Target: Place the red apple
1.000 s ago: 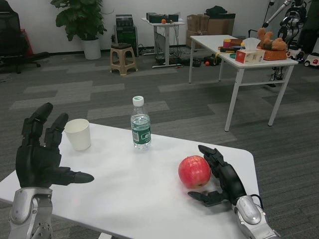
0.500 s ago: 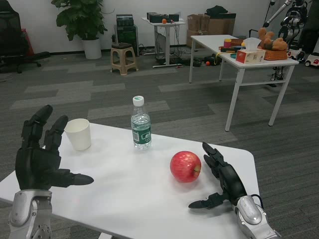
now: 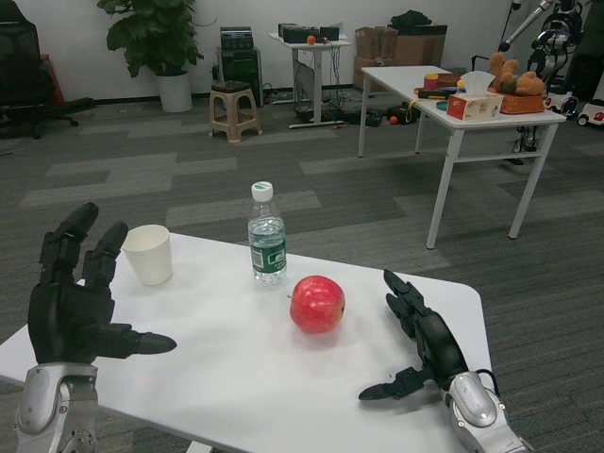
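The red apple (image 3: 317, 304) lies on the white table (image 3: 236, 377) near its middle, just right of the water bottle. My right hand (image 3: 415, 340) rests at the table's right side, fingers spread and holding nothing, a short gap right of the apple. At the near left corner my left hand (image 3: 74, 293) is raised with its palm open and fingers apart, empty.
A clear water bottle (image 3: 266, 236) with a white cap and green label stands at the back centre. A white paper cup (image 3: 149, 254) stands at the back left, close to my left hand. The table's right edge runs just past my right hand.
The apple has rolled left across the table, away from my right hand, which let go and spread its fingers. My left hand has hardly moved.
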`<state>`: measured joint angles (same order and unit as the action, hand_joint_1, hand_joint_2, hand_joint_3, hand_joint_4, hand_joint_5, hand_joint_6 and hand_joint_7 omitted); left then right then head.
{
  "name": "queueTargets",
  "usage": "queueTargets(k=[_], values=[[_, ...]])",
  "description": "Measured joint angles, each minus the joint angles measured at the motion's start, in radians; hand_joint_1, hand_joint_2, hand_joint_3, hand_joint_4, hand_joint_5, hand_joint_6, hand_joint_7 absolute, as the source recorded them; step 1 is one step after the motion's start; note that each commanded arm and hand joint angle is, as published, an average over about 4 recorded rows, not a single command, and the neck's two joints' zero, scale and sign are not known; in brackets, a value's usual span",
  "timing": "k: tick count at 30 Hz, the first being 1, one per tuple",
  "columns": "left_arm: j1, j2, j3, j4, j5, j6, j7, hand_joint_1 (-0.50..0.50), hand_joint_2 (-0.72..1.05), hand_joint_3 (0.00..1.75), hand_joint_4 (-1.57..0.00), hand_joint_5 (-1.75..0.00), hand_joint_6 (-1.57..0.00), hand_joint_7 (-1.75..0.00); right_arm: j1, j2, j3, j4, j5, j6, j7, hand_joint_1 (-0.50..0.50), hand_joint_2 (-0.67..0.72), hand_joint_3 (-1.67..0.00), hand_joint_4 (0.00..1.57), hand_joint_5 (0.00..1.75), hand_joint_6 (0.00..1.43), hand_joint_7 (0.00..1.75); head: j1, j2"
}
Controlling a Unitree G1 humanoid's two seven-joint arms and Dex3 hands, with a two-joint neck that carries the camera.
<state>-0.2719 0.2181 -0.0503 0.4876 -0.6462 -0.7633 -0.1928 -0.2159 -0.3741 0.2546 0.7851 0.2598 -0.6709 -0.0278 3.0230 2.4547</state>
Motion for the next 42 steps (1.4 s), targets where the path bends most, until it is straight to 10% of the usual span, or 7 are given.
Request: queueTargets(k=[10,42], values=[[0.0,0.0,0.0,0.0,0.0,-0.001,0.0,-0.43,-0.1,0.0,0.0,-0.62,0.0,-0.7,0.018,0.0,-0.017,-0.043,0.013,0.006,0.002,-0.46,0.53,0.0,0.0,0.0,0.0,0.0,0.0,-0.001],[0.001,0.003,-0.001,-0.001,-0.001,-0.004,0.0,-0.43,-0.1,0.0,0.0,-0.62,0.0,-0.7,0.032,-0.081,-0.108,-0.54,0.014,0.055,-0.019,-0.46,0.47,0.0,0.0,0.0,0.0,0.0,0.013,0.013]])
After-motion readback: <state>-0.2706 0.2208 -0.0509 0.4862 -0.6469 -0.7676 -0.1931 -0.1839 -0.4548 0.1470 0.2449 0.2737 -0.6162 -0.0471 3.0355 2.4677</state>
